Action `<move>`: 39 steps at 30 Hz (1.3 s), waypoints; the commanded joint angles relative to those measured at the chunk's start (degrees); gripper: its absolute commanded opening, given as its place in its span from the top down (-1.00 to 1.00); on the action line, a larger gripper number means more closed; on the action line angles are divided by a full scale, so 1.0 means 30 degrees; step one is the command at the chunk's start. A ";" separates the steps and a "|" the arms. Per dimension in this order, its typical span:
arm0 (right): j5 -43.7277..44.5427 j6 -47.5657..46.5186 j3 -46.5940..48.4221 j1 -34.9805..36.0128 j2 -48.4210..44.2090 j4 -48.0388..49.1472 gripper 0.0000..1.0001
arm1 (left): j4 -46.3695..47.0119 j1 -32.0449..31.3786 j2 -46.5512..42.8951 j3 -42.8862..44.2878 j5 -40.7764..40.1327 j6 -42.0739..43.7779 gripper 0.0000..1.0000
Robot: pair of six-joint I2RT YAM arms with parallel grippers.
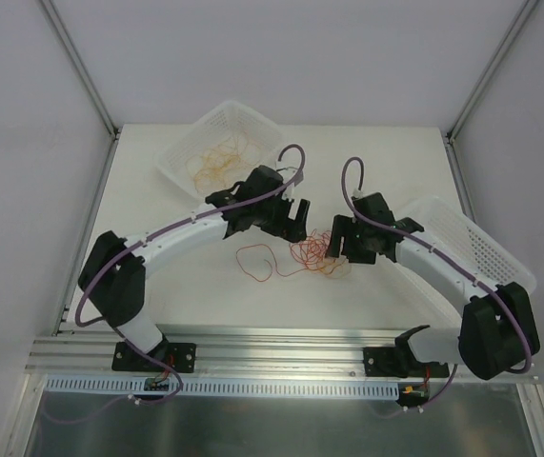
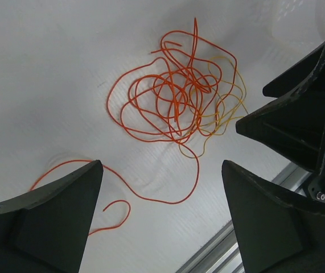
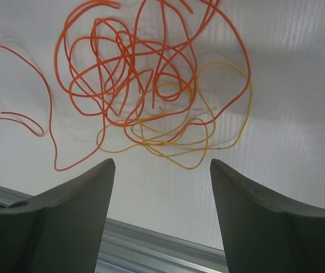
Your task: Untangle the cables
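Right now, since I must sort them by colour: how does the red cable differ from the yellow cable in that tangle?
The red cable forms many loops; the yellow cable only a few. The red cable trails a long loose tail out of the tangle; the yellow cable stays within it. Both are thin, interlaced, and lie on the white table.
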 commanded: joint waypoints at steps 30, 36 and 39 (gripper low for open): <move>0.4650 0.7574 -0.1318 0.2627 0.2479 0.2790 0.34 | 0.0972 -0.0894 0.6415 -0.0429 -0.2447 -0.2280 1.00; 0.5763 0.6286 0.0235 0.3506 0.1398 0.0712 0.95 | 0.1030 0.0832 0.5039 -0.2421 -0.2800 -0.2896 1.00; 0.6262 0.4998 0.1405 0.3507 0.0197 -0.0635 0.99 | 0.1001 0.1711 0.4451 -0.3271 -0.2830 -0.2955 1.00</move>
